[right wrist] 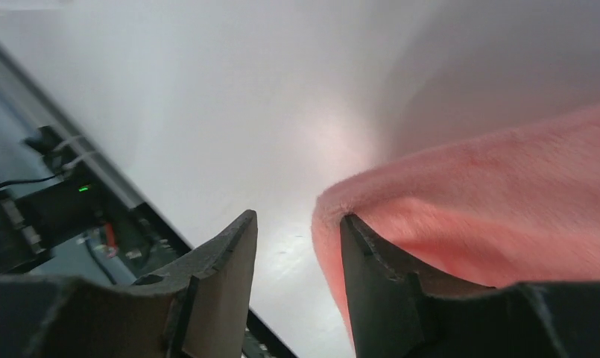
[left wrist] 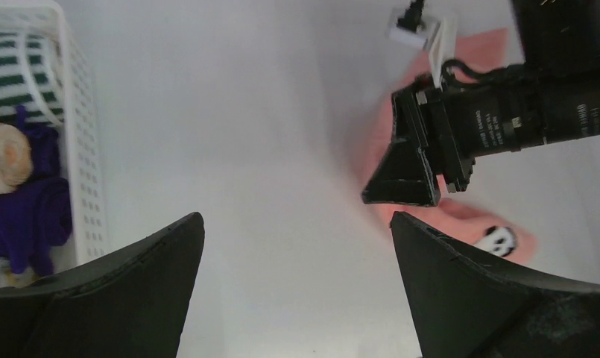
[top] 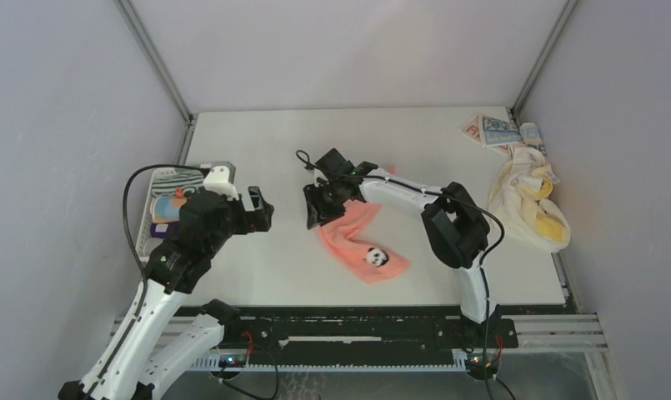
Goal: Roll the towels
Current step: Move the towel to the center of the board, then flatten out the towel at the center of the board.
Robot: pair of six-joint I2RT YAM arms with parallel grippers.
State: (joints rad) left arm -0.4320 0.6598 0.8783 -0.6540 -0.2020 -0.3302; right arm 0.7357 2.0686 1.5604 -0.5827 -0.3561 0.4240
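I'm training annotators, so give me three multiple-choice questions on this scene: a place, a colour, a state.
1. Where is the salmon-pink fleece panda-patch towel? A inside a drawer; B on the white table, near its middle; C on a shelf.
2. What colour is the crumpled towel at the table's right edge? A purple; B green; C cream-yellow.
3. How is the left gripper? A shut on a towel; B shut, empty; C open, empty.
Answers: B, the top view shows it there; C, its folds are pale yellow; C, its jaws stand wide apart over bare table.
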